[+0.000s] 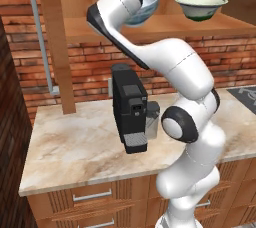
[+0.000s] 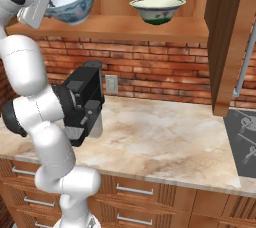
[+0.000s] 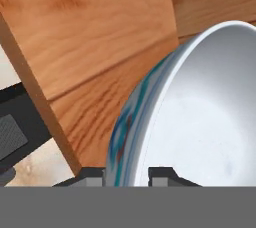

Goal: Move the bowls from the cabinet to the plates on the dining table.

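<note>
A: Nearest item? The tool (image 3: 128,174), jaws clamped across the rim of the patterned bowl (image 3: 200,117), tilted at the cabinet shelf (image 2: 150,26).

B: Step: first bowl pickup. Next: withdraw clear, carry to plate.

Bowls: two. One white bowl with bluish patterned outside (image 2: 70,3), tilted, at 11 o'clock in the right base view; one pale cream-green bowl (image 2: 157,10), upright on the cabinet shelf (image 2: 125,26), at 12 o'clock.
Cabinet doors: two, both swung open, one (image 1: 57,37) at 10 o'clock in the left base view, the other (image 2: 227,37) at 2 o'clock in the right base view.
Bar handles: two, one per door.
Coffee machines: one, black (image 1: 130,107), on the counter (image 1: 75,147).
Wall sockets: one (image 2: 111,84).
</note>
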{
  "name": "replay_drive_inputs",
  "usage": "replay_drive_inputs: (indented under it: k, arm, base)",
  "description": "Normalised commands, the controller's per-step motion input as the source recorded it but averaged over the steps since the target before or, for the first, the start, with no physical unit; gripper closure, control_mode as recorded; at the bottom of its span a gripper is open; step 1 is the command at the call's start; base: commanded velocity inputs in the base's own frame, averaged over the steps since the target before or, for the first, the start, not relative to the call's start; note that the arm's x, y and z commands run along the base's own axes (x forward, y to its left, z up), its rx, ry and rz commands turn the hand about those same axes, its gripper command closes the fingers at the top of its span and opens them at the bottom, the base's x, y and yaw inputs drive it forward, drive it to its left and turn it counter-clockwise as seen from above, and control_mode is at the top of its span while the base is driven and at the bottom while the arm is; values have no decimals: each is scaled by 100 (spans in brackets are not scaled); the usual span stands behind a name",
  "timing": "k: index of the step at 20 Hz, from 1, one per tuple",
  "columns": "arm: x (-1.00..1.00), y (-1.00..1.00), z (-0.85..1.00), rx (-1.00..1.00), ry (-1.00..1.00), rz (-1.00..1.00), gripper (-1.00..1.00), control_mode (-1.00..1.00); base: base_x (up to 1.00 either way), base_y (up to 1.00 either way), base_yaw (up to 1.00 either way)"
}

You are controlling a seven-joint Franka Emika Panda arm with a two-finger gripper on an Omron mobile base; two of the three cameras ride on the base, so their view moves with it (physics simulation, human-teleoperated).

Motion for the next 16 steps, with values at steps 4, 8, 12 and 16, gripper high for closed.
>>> replay_drive_inputs:
  k: [4, 8, 12, 16]
  arm:
    - [-86, 7, 0, 0, -2, 12, 100, -100]
    - [-87, 3, -13, 0, -1, 14, 100, -100]
    - [-78, -3, -36, 0, -4, 13, 100, -100]
    - [-74, -18, -38, 0, -5, 12, 100, -100]
  base:
    - [0, 0, 0]
    - [0, 0, 0]
    - [0, 0, 0]
    - [0, 0, 0]
